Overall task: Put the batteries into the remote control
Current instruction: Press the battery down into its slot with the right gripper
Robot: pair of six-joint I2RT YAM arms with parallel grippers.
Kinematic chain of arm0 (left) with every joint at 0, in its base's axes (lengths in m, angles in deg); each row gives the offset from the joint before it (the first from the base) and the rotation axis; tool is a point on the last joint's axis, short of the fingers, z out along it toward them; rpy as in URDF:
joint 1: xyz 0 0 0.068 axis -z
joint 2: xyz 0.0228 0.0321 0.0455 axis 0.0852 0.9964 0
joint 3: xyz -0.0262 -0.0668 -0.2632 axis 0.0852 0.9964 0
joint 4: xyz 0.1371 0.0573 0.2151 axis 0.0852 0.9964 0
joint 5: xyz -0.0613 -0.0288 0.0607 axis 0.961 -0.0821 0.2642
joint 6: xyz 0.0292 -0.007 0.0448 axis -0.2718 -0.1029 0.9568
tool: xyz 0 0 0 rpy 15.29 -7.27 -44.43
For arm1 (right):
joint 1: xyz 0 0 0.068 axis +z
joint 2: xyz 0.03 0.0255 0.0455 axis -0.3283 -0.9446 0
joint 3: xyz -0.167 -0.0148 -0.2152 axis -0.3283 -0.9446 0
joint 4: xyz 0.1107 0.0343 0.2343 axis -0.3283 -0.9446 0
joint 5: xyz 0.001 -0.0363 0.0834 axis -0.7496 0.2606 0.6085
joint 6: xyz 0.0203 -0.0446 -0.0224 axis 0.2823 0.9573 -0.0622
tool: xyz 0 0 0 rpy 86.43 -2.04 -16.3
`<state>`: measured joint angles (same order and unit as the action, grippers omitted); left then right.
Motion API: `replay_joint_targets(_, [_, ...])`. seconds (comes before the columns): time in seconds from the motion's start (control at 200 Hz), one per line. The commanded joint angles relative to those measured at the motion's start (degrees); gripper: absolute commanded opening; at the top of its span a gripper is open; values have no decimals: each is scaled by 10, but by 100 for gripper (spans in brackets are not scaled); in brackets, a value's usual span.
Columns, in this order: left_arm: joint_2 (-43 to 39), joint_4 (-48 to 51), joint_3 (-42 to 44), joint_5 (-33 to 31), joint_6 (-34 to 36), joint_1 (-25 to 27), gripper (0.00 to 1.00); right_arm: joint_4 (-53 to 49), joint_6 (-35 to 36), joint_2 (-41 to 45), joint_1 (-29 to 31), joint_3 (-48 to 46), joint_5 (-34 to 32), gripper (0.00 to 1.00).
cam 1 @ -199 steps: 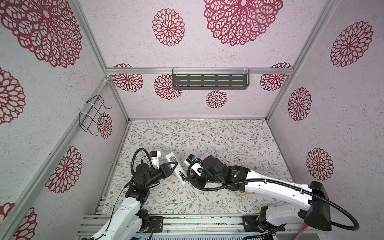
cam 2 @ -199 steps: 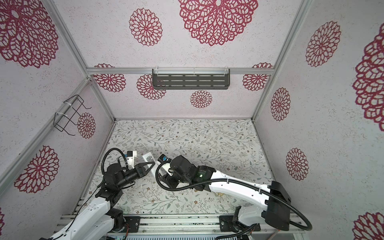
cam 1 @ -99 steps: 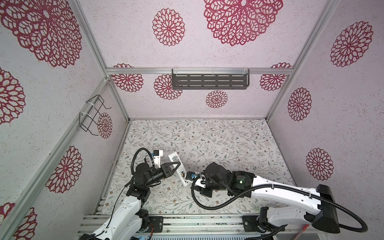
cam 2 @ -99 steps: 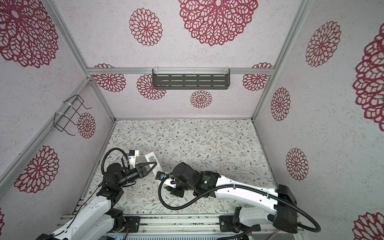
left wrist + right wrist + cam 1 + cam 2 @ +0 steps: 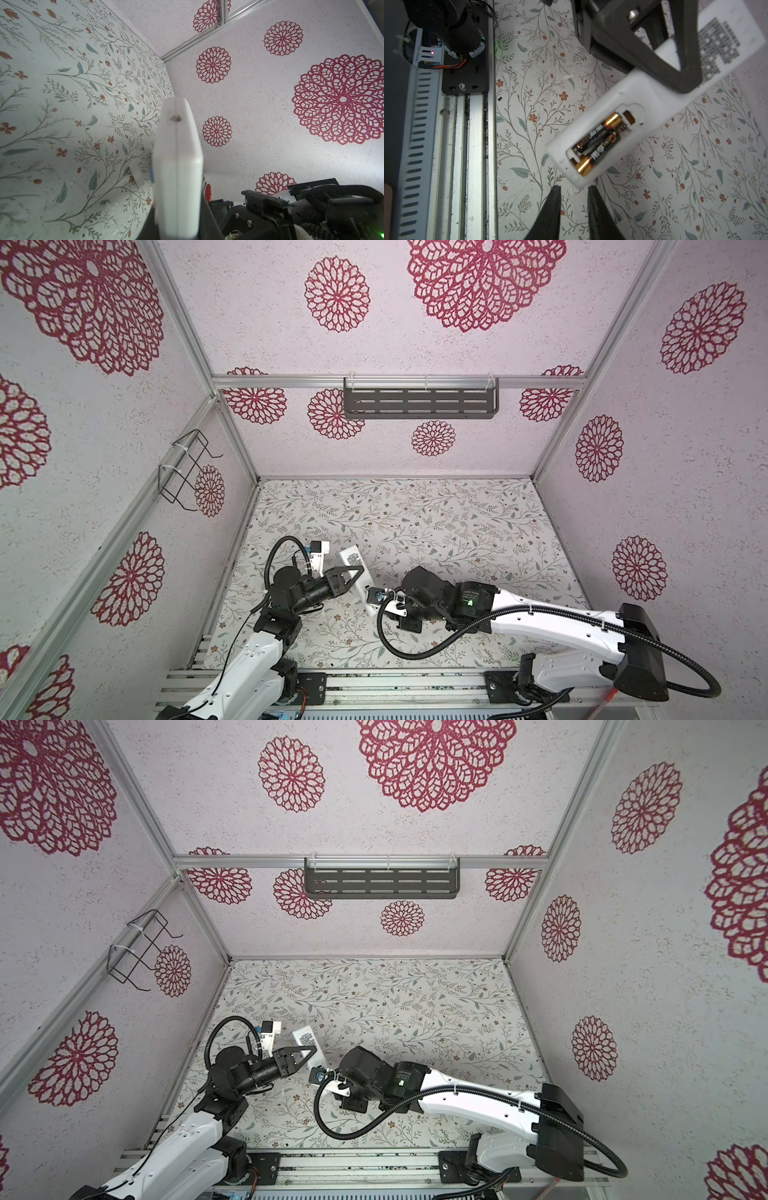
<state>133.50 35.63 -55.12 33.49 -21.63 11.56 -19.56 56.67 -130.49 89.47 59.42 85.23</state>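
The long slim white plastic remote control (image 5: 652, 97) is turned back-up, its code sticker showing in both top views (image 5: 353, 559) (image 5: 307, 1038). Its battery bay is uncovered. Inside lie two slim black batteries with gold-coloured bands, side by side and pointing opposite ways: one (image 5: 597, 133) has its gold end toward the sticker, the other (image 5: 599, 151) has its gold end toward the remote's near tip.

The left claw (image 5: 356, 572) is clamped on the remote's middle, between the bay and the sticker. It holds the remote over the near left part of the floral-patterned desk (image 5: 529, 104). The remote's tip is clear of the desk.

The right claw (image 5: 574, 188) sits just off that tip, its black fingers (image 5: 554, 207) a little apart with nothing between them.

A ribbed aluminium rail (image 5: 475, 145) runs along the desk's front edge.
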Motion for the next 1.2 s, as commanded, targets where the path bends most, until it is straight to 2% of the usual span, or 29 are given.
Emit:
replay_joint_targets(0.0, [1,-31,-15,6,-4,6,0,12,11,0,2,20,-13,25])
replay_joint_targets(0.705, [5,-40,-13,8,-4,15,0,30,10,-22,1,27,-18,14])
replay_joint_targets(1.196, [7,-45,-14,10,-3,28,0,29,-8,-49,-5,43,-37,10])
